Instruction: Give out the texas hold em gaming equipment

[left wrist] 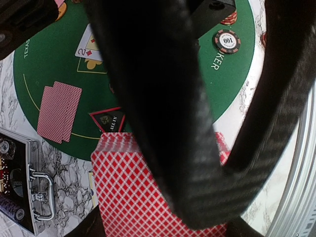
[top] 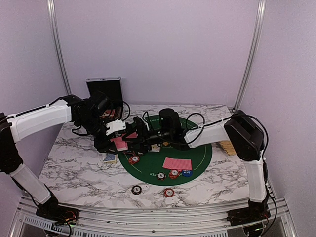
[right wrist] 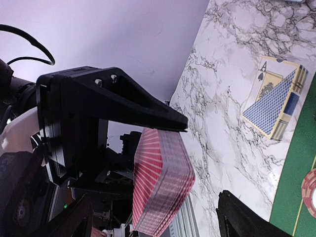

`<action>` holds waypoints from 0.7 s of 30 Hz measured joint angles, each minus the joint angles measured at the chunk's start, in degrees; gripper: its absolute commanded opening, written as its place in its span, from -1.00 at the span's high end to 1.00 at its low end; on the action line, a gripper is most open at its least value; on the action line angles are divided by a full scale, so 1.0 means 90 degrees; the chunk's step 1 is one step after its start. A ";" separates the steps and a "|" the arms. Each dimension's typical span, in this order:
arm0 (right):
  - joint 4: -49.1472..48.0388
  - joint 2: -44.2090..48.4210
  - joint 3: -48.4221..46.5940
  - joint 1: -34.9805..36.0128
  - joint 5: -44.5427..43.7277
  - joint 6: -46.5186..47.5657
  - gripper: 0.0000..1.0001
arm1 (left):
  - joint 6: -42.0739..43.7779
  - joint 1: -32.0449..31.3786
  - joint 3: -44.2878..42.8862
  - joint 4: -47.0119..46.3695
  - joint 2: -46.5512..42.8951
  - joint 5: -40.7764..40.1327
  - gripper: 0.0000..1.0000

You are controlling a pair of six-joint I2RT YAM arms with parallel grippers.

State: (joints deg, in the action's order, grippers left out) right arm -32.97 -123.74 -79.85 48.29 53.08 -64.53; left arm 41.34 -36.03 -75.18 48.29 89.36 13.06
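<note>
Texas hold em gaming equipment is spread over a white marble desk (top: pixel 74 168) with a round green mat (top: pixel 202 158) at its middle. Nearest the arms' bases, off the mat, lie a black chip (top: pixel 137 189) and a red-orange chip (top: pixel 169 192), well apart from both arms. Just beyond, on the mat's near part, sit a blue marker disc (top: pixel 186 173) and two face-down cards (top: pixel 177 163), their edges overlapping.

Further in, above the mat's left rim, the two arms meet. The left fingers (left wrist: pixel 163 123) are clenched on a deck of pink-red-backed cards (left wrist: pixel 128 197), held off the desk. Its long axis runs out from them toward the mat's middle, with the free end toward the right arm. The right fingers (right wrist: pixel 123 106) are spread wide, one on each side of that free end, and neither appears to touch it. The right arm is therefore the nearer one to take a card, probably by closing across the deck's thickness and drawing away along the long axis.

Below the meeting point lie a triangular marker (left wrist: pixel 107 120) on the mat and a blue card box (right wrist: pixel 276 101) on the marble, so low moves there look crowded. Bare green shows on the mat's right side. Farthest back, a black case (top: pixel 103 89) stands open by the wall.
</note>
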 measured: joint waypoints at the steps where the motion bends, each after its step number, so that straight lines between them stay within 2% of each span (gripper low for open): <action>1: -0.0007 -0.0056 -0.0063 0.0019 0.0005 -0.0019 -0.69 | -0.0002 -0.0005 0.0000 0.0000 0.0010 0.0000 1.00; 21: 0.0165 -0.1035 -0.1406 0.0274 0.0090 -0.0219 -0.64 | -0.0002 -0.0022 -0.0078 -0.0007 0.0143 0.0015 1.00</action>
State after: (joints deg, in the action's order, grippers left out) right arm -31.48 -133.05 -92.51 50.76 53.89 -66.50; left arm 41.32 -36.23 -75.88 48.23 90.65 13.19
